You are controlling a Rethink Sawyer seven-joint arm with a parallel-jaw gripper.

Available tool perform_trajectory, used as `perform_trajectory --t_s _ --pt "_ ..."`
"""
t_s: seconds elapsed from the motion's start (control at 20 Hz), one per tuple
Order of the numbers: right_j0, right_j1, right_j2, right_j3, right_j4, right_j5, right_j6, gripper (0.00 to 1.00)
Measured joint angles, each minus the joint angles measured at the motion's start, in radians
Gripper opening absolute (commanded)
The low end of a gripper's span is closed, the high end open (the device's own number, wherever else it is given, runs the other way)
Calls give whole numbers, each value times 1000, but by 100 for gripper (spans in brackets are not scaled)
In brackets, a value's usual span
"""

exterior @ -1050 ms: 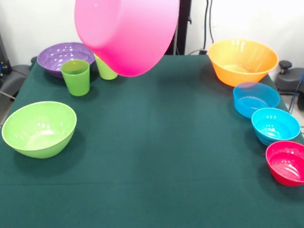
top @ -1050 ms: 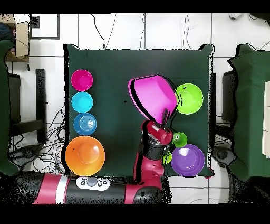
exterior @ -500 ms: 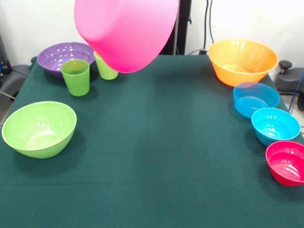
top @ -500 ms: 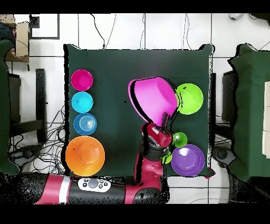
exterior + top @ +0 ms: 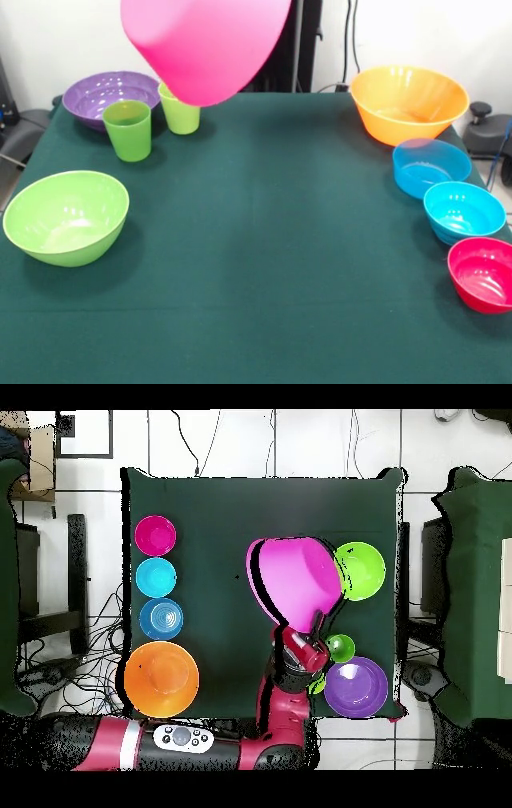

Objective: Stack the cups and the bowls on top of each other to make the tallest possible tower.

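Jaws (image 5: 316, 620): clamped on the pink bowl's rim
Pink bowl (image 5: 206, 44): held tilted, above the table (image 5: 272, 240)
Lime-green bowl (image 5: 66, 216): on the table beside the pink bowl

Front view, table (image 5: 272, 264): big bowl (image 5: 204, 44) tilted in the air above the far-left part. Beneath and behind it, shallow bowl (image 5: 100, 92) at the far-left corner – two cups in front, near cup (image 5: 128, 130) left of far cup (image 5: 182, 112). Deep bowl (image 5: 66, 216) nearer, at the left edge. Wide bowl (image 5: 408, 104) at the far right; three small bowls run nearer along the right edge – first (image 5: 430, 166), second (image 5: 464, 210), third (image 5: 482, 274).
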Motion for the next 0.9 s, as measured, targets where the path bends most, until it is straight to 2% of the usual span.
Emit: perform_trajectory --t_s 0.15,0.9 --pt "8 11 33 0 65 0 0 0" --pt "9 57 110 -1 201 -12 -3 0"
